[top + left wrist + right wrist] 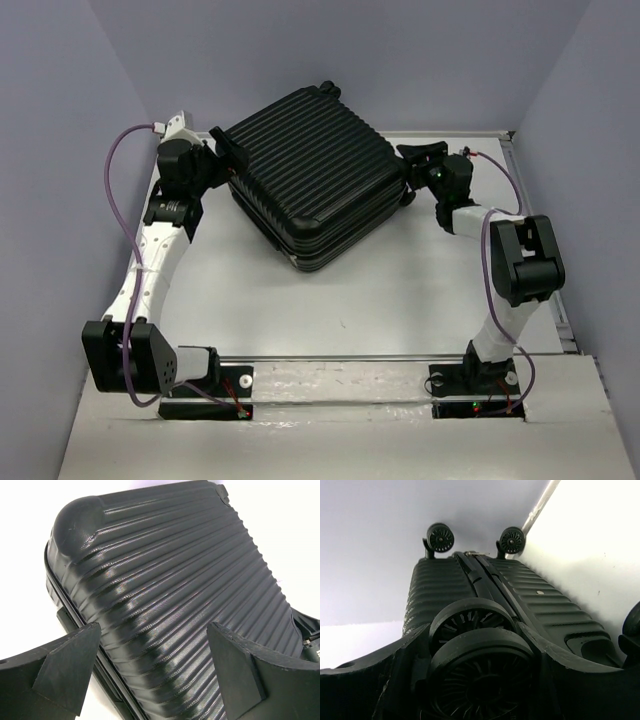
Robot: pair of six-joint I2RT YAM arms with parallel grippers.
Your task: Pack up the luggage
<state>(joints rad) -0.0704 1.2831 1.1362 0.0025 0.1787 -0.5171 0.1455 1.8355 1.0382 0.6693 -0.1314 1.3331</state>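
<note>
The luggage (pixel 315 175) is a black ribbed hard-shell suitcase, lying closed and turned at an angle on the table's far half. My left gripper (pixel 222 150) is at its left corner; in the left wrist view it (pixel 152 655) is open wide, with the ribbed shell (pixel 170 580) filling the space between and beyond the fingers (pixel 70 665). My right gripper (pixel 410 165) is at the suitcase's right end. In the right wrist view it (pixel 480 670) is closed around a double wheel (pixel 480 650), with a finger against each side.
Two more wheels (pixel 440 537) (pixel 512 540) stick out at the suitcase's far end. The white table (pixel 400 300) is walled by grey panels left, right and behind. A metal rail (pixel 350 357) runs across the near edge by the arm bases.
</note>
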